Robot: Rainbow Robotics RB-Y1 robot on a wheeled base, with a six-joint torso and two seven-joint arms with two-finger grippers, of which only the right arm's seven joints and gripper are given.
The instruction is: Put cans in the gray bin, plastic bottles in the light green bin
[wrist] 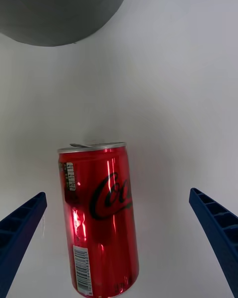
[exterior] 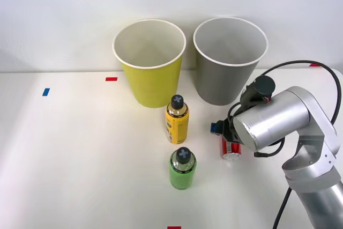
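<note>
While your right gripper [wrist: 119, 248] stands spread wide, its two blue fingers [wrist: 20, 233] sit on either side of the red can [wrist: 99, 218] with clear gaps on both sides and no contact. The can lies on its side on the worktop [exterior: 80, 148], right of centre in the front view, just in front of the gray bin [exterior: 228, 73].

Risks, as judged from this position:
- The can sits off-centre between the fingers, nearer one than the other. If you close as you are, the nearer finger would likely reach it first and could push or roll it before the other arrives.
- A slim can on a smooth top is likely to slide or roll if it is nudged.
- The gray bin is tall. A lift that is too low would likely strike its white rim or wall.

Surroundings:
- The light green bin [exterior: 150, 73] stands beside the gray bin, toward the far edge of the worktop.
- The yellow-labelled bottle [exterior: 177, 119] stands in front of the two bins, near the gap between them.
- The green bottle [exterior: 183, 168] stands nearer the front edge.
- Both bottles are upright and apart from the can.
- Nothing lies between the can and the gray bin. Neither bottle appears to block that route.
</note>
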